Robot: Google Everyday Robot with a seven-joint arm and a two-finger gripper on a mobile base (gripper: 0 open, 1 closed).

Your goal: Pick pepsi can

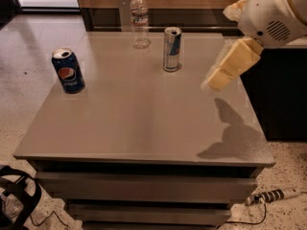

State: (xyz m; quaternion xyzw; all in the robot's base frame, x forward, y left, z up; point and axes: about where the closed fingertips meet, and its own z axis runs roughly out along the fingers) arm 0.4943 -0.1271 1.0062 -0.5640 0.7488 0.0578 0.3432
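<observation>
The pepsi can stands upright near the left edge of the grey table; it is short and dark blue with a round red-white-blue logo and a silver top. My gripper hangs above the table's right side, at the end of the white arm that comes in from the upper right. It is far to the right of the can and holds nothing of the task.
A taller slim silver-and-blue can stands at the back middle of the table. A clear plastic water bottle stands behind it to the left. A dark cabinet is to the right. Cables and a power strip lie on the floor.
</observation>
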